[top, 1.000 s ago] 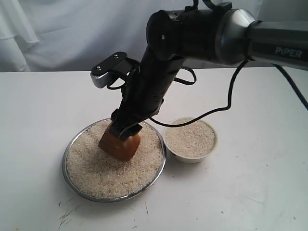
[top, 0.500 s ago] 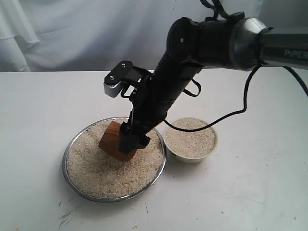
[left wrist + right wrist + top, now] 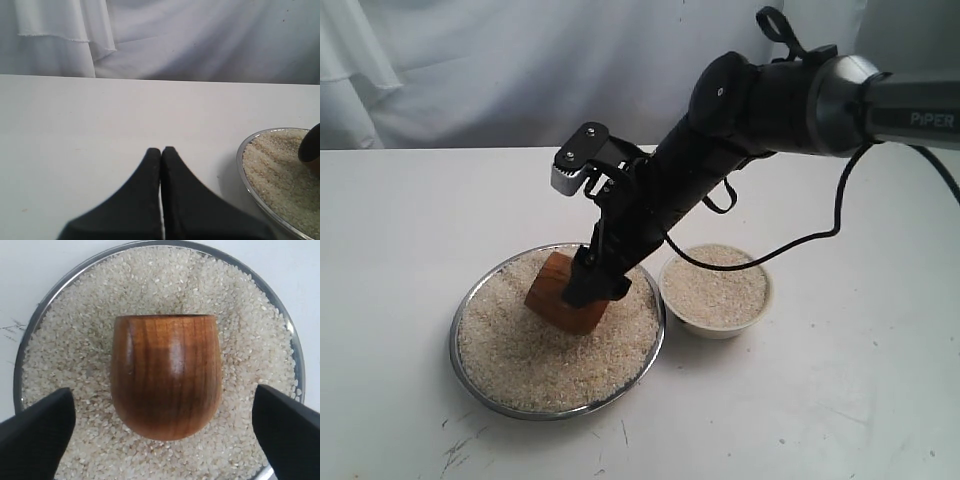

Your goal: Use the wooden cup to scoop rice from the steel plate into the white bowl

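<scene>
The wooden cup [image 3: 558, 296] lies tilted in the rice [image 3: 545, 362] on the steel plate [image 3: 460, 352], its rounded base toward my right gripper [image 3: 596, 286]. In the right wrist view the cup [image 3: 167, 374] sits between the wide-open fingers [image 3: 36, 436], which stand well clear of its sides. The right gripper [image 3: 162, 407] holds nothing. The white bowl [image 3: 766, 298] stands just right of the plate, filled with rice [image 3: 715, 286]. My left gripper [image 3: 161, 150] is shut and empty over the bare table, well to the left of the plate.
White cloth hangs behind the table [image 3: 410, 210]. The right arm's black cable [image 3: 790, 225] loops over the bowl. The plate and the bowl almost touch.
The right arm has swung back to the right and now leans lower. Its fingers have come off the cup, which stays tilted in the rice. The bowl has not moved.
</scene>
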Available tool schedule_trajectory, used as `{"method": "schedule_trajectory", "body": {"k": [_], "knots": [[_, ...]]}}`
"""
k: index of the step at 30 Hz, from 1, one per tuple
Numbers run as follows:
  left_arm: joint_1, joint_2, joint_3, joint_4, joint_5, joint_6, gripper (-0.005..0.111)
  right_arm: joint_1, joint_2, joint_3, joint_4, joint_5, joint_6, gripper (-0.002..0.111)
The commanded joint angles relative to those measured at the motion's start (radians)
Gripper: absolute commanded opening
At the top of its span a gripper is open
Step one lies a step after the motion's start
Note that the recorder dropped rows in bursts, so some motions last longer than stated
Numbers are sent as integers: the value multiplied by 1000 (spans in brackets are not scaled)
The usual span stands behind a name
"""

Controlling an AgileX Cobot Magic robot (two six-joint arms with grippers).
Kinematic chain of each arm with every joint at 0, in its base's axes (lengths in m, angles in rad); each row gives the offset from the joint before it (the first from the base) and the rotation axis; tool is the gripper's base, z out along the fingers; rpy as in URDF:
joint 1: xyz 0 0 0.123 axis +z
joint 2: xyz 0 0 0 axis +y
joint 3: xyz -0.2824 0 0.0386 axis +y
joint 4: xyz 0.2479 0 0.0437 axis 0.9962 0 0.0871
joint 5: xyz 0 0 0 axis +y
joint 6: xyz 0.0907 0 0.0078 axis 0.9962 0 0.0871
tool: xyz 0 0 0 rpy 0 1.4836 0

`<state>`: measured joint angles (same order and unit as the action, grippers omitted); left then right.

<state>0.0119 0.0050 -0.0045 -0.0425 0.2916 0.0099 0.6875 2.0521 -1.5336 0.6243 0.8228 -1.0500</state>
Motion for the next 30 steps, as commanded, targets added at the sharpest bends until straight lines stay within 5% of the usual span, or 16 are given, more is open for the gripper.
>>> {"method": "schedule_trajectory", "body": {"k": [1, 30], "knots": [[-2, -5, 5, -1, -6, 1, 0, -2, 23, 4, 20, -25, -10, 84], [-2, -5, 5, -1, -6, -1, 0, 53, 122, 4, 56, -91, -46, 84]]}}
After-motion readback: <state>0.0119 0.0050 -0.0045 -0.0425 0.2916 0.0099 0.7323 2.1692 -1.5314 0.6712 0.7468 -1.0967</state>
